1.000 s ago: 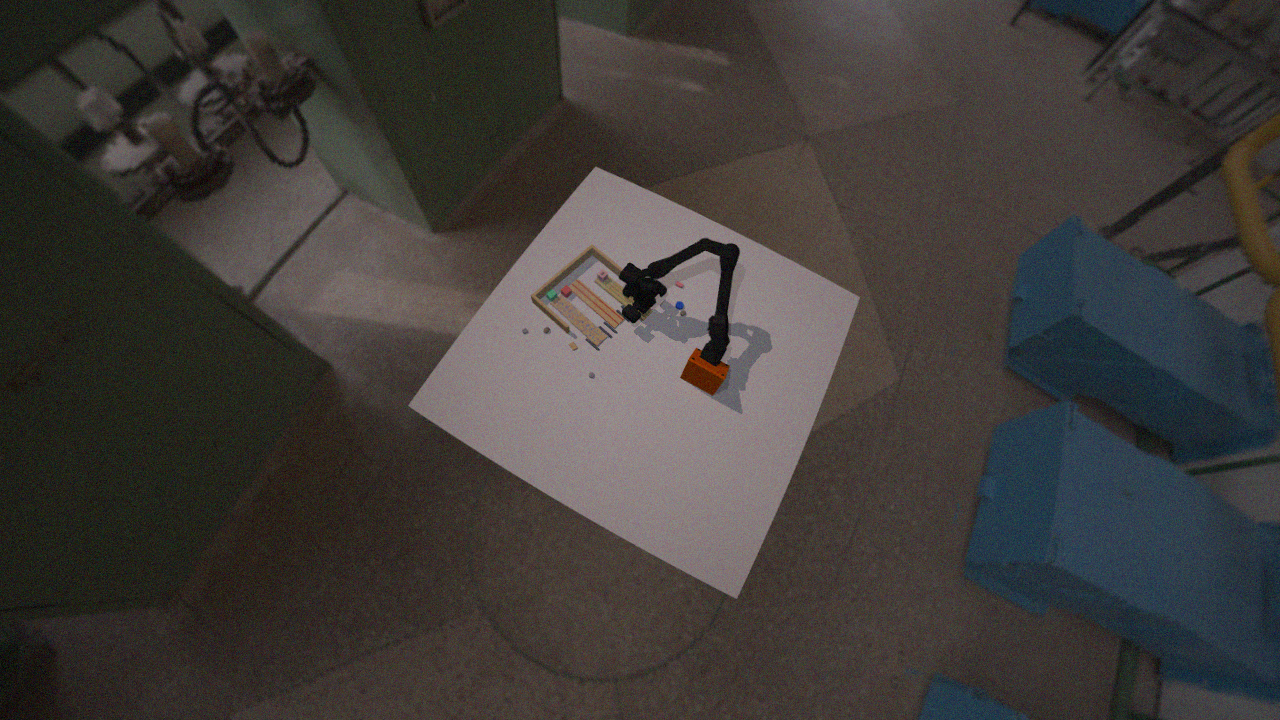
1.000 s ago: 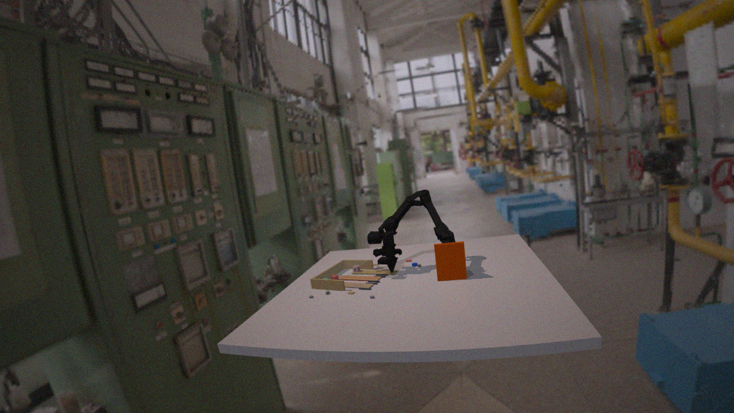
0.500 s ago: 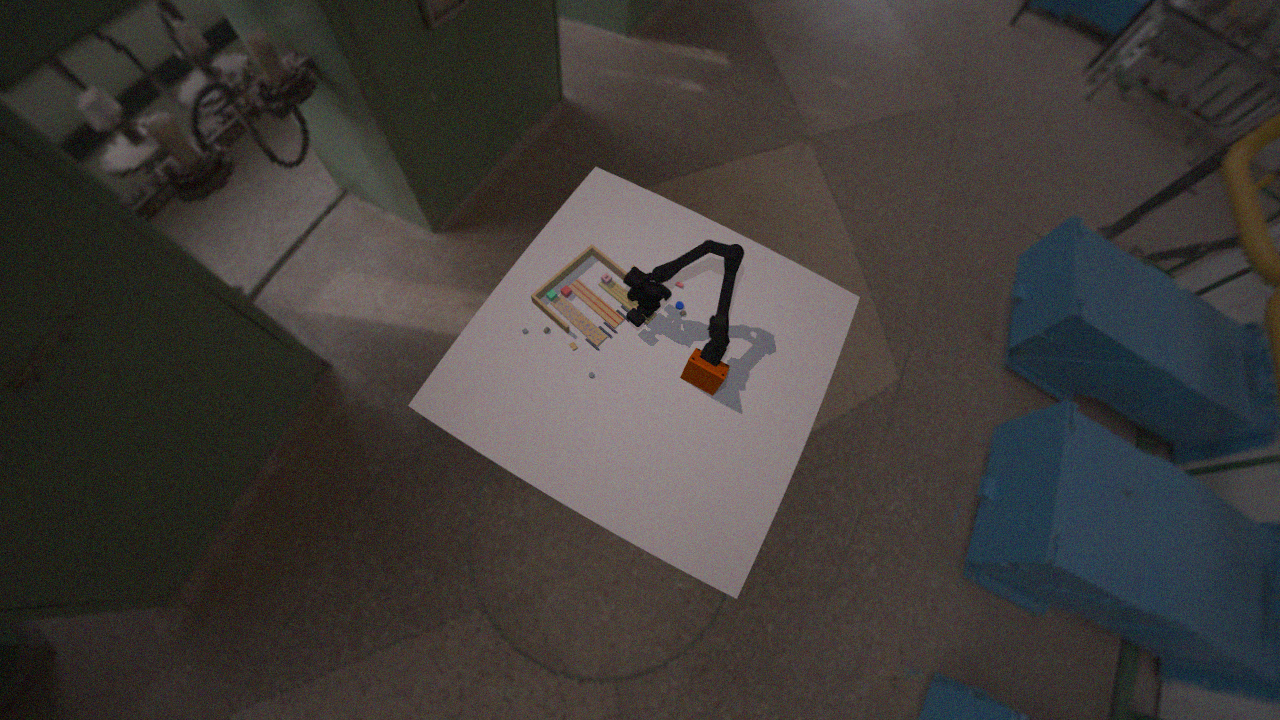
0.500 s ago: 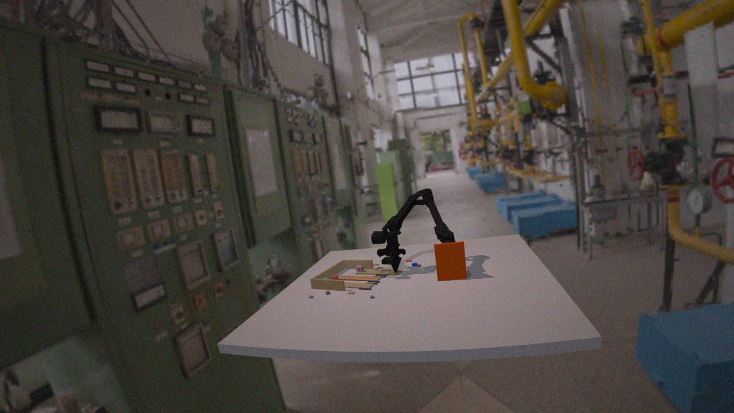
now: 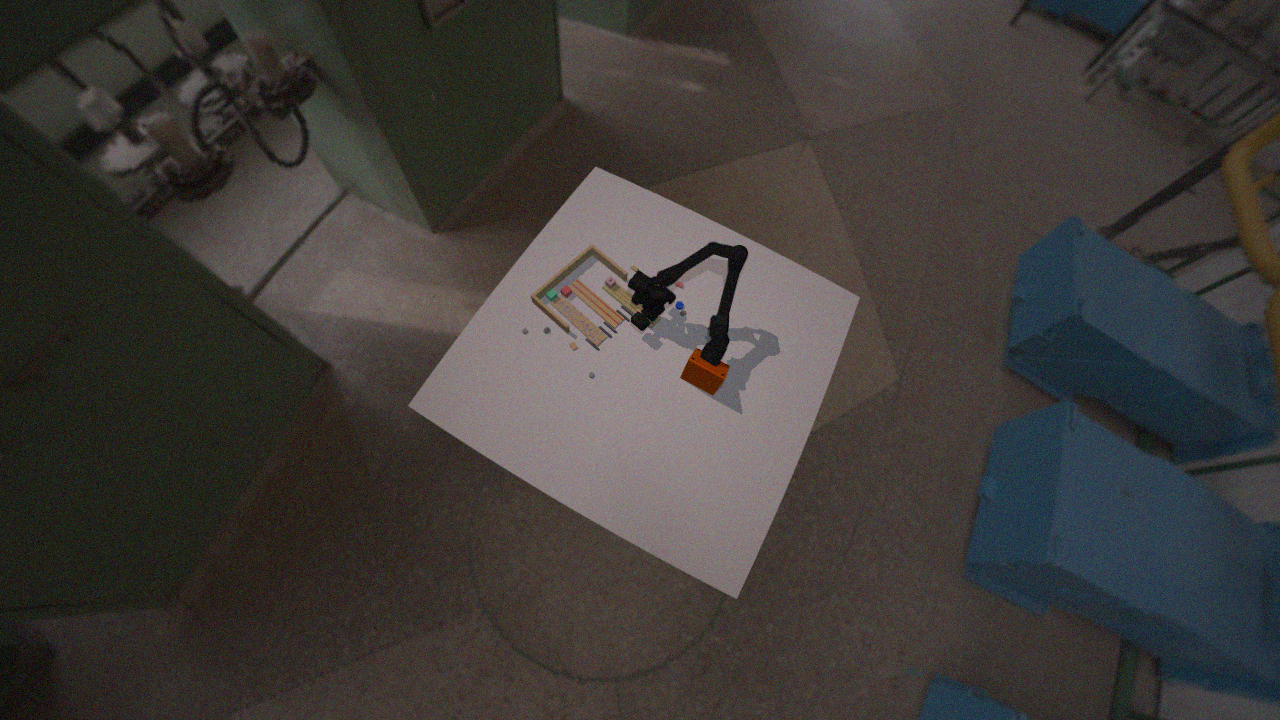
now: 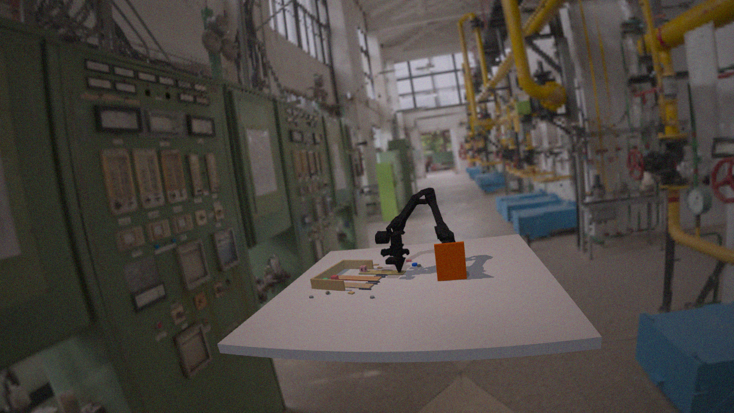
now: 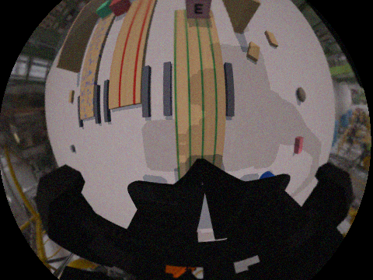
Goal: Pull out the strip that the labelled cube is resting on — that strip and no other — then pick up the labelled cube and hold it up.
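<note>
My jaws [image 5: 658,310] [image 6: 399,270] are closed, their tips pointing down over the near part of the green-lined strip [image 5: 617,293] [image 6: 377,272] [image 7: 196,78], with none of it visibly pinched between them. The cube marked E [image 5: 610,282] [image 6: 363,268] [image 7: 198,9] rests at the strip's far end. To one side I see the red-lined strip [image 5: 595,302] [image 7: 130,58] and the blue-speckled strip [image 5: 580,322] [image 7: 91,78], with a red cube [image 5: 565,291] [image 6: 334,277] [image 7: 120,8] and a green cube [image 5: 551,294] [image 7: 104,8] near their far ends
</note>
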You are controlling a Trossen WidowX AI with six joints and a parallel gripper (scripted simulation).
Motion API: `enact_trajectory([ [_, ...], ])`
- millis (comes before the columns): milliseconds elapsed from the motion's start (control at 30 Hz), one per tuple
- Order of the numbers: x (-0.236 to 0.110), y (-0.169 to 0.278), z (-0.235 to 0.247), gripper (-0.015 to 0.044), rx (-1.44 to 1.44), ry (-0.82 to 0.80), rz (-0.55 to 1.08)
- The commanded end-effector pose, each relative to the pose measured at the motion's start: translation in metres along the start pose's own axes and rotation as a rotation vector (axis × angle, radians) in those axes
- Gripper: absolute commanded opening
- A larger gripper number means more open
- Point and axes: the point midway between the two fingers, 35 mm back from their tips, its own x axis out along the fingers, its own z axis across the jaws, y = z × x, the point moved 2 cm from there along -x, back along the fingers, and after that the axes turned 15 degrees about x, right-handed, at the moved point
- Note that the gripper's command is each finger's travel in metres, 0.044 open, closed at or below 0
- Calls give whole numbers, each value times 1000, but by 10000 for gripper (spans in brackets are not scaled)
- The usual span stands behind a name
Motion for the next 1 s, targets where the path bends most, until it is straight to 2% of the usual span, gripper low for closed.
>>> enact_trajectory([
  [0, 4, 13, -3, 0, -8, 9, 22],
  [967, 3, 55, -14, 0, -9, 10, 23],
])
